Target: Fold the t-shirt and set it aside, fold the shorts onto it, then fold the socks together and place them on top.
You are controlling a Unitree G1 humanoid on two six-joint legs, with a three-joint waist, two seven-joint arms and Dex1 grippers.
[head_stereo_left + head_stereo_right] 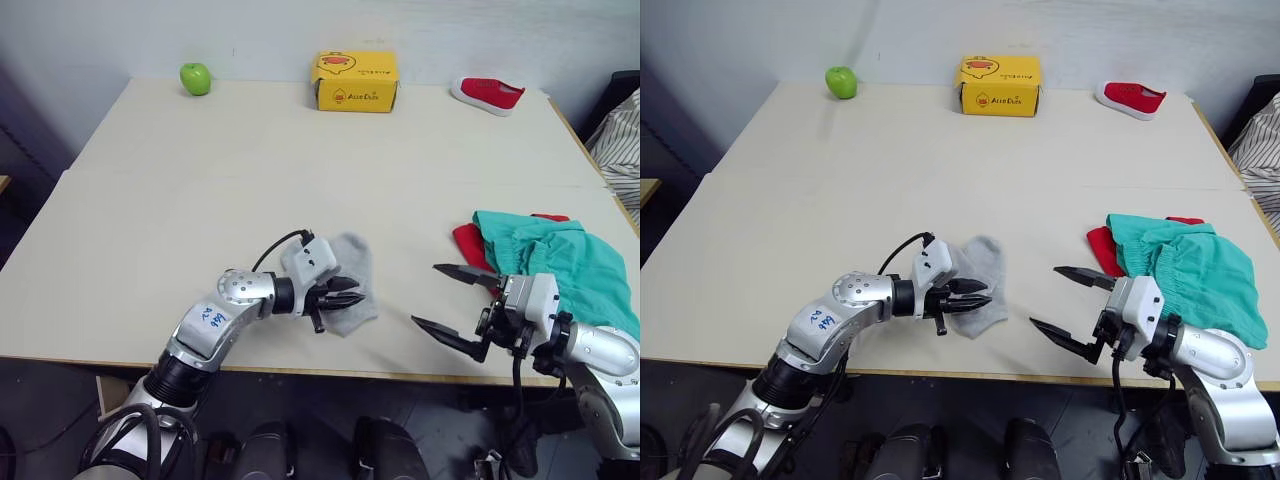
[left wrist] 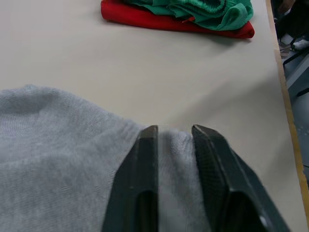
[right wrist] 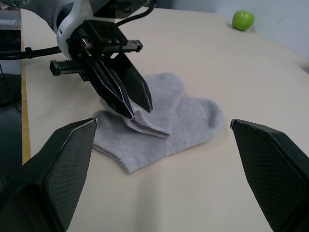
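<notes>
The light grey socks [image 1: 357, 262] lie overlapped near the table's front edge, left of centre. My left gripper [image 1: 352, 291] is slightly open at the socks, with a fold of grey cloth [image 2: 58, 159] between its black fingers [image 2: 145, 159]. In the right wrist view that fold [image 3: 149, 126] is lifted slightly off the lower sock. My right gripper [image 1: 426, 294] hovers open and holds nothing, to the right of the socks. At the right edge, the teal-green shorts [image 1: 560, 255] lie bunched on top of the red t-shirt [image 1: 466, 240], of which just a strip shows.
Along the back of the table [image 1: 250, 180] stand a green apple [image 1: 196, 78], a yellow cardboard box [image 1: 355, 81] and a red shoe with a white sole [image 1: 487, 94]. Striped cloth [image 1: 622, 150] hangs beyond the table's right edge.
</notes>
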